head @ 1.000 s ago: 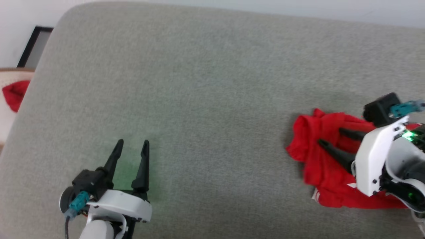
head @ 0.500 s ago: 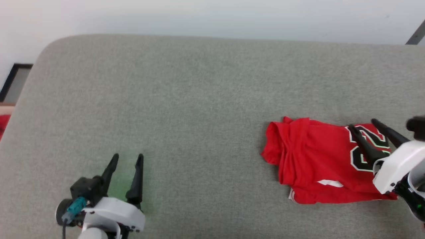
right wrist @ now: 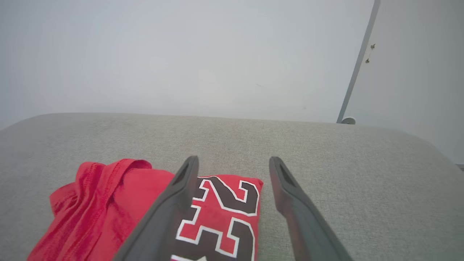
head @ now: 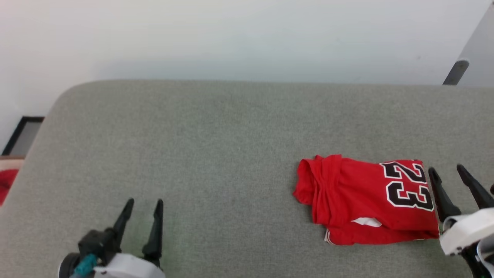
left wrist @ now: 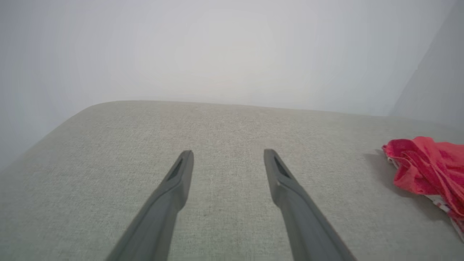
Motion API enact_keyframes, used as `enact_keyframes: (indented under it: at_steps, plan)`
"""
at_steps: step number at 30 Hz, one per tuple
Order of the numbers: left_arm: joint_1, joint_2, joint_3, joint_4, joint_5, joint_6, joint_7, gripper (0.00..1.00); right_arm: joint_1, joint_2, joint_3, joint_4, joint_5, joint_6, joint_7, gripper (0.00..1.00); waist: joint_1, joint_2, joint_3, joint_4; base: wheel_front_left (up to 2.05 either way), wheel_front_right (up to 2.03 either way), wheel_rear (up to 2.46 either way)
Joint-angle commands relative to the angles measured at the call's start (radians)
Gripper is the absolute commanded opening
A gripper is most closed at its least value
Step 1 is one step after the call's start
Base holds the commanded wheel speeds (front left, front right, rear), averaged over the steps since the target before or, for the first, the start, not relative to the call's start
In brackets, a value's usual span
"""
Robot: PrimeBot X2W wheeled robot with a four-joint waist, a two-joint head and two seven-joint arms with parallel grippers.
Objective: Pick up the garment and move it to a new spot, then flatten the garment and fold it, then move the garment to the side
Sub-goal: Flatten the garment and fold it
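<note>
L to R: at the far-left edge, off the grey fabric-covered worktop (head: 231, 127), a scrap of red cloth (head: 5, 183) sits below a pale rim, w/ a dark frame (head: 21, 133) against the white wall (head: 247, 38) behind it. Near-left, the robot's left claw (head: 144, 201) is over bare grey fabric, fingers wide apart & pointing to the far side, nothing between them. Its wrist cam shows the same spread (left wrist: 228, 152).

Right of centre lies the garment (head: 362, 204), a red jersey folded into a rough rectangle on the worktop's near-right part, well apart from the left claw. Its left end is bunched in ridges. The black, white-outlined no. 23 (head: 407, 185) faces up at its right end. A white patch (head: 366, 222) shows along the near edge.

At the garment's right edge is the right claw (head: 445, 168), also wide open & gripping nothing. From its wrist cam (right wrist: 233, 159) one finger crosses the no. 23 (right wrist: 221, 210); the claw is held clear above the cloth. Far right, a grey post (head: 455, 71) stands by the wall.
</note>
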State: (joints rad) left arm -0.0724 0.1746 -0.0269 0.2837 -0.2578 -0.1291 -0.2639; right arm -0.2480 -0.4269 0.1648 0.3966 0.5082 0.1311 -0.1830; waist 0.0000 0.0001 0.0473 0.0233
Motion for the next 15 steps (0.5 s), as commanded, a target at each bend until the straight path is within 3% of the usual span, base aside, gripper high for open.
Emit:
enact_keyframes:
  at_steps: [1, 15]
  plan:
    - [0.028, 0.006, -0.005, -0.009, 0.000, -0.002, 0.000, 1.00, 0.027, 0.006, -0.014, -0.005, -0.022, -0.001, -0.010, 1.00, 0.0000, -0.0001, -0.042, 0.002, 0.00, 0.00, 0.00]
    - [0.164, 0.033, -0.001, -0.108, -0.020, -0.002, 0.000, 1.00, 0.219, 0.068, -0.166, -0.182, -0.093, -0.001, 0.024, 1.00, 0.0000, -0.0001, -0.091, 0.040, 0.00, 0.00, 0.00]
